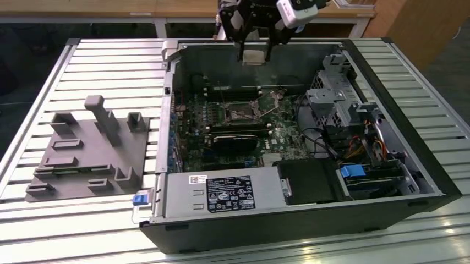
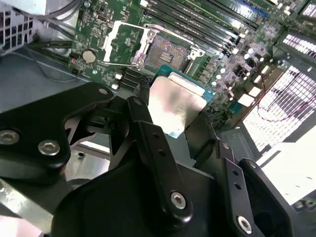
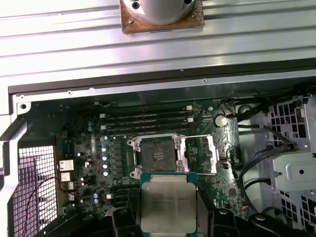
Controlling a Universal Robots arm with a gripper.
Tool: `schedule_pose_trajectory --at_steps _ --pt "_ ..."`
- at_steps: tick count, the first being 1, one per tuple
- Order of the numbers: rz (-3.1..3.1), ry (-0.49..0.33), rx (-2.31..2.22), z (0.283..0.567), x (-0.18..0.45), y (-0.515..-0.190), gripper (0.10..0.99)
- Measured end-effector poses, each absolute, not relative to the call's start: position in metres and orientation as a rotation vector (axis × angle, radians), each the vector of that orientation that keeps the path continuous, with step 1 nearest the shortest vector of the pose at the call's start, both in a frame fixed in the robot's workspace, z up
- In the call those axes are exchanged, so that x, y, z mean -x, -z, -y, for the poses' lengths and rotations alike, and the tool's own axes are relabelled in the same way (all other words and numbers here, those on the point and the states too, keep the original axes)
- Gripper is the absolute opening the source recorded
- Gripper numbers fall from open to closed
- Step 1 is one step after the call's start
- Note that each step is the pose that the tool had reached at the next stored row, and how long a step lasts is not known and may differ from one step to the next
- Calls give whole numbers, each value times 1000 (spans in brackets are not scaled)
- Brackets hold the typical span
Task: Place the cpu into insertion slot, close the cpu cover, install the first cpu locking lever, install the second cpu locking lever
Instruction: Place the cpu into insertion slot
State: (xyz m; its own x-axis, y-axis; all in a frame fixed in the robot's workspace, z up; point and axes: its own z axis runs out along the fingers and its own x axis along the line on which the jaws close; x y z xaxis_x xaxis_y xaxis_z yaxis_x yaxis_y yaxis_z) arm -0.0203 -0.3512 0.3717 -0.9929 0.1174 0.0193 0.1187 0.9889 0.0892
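1. Between the fingers (image 2: 148,129), high above the open computer case (image 1: 294,234), sits the cpu (image 3: 165,206): silvery top showing, green edge peeking out, held flat and well clear of the board.
2. Those fingers are set wide apart on 2 opposite sides of the chip. That's a pinch on the edges, with nothing underneath it.
3. In the exterior view the gripper (image 1: 254,54) hangs over the far wall of the case.
4. Down on the motherboard (image 3: 89,148) the insertion slot (image 3: 157,155) lies dark and bare, with no chip seated yet.
5. The cpu cover (image 3: 200,154) is swung open and lies just beside the socket, its square window plain to see.
6. Further out, the long memory slots (image 3: 145,120) run just beyond the socket. Outside the case, a grey fixture (image 1: 88,148) rests on the slatted table (image 1: 44,231).
7. The risk as I judge it:
   - The edge grip is thin, so a small slip or tilt could set the chip down cocked on the socket's contacts.
   - A wrong rotation would do the same.
   - The open cover sits close enough that a finger or a chip corner could snag it.
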Motion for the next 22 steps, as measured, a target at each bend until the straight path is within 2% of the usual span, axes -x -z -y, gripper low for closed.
schedule_pose_trajectory --at_steps 22 --pt "3071 142 642 351 20 -371 537"
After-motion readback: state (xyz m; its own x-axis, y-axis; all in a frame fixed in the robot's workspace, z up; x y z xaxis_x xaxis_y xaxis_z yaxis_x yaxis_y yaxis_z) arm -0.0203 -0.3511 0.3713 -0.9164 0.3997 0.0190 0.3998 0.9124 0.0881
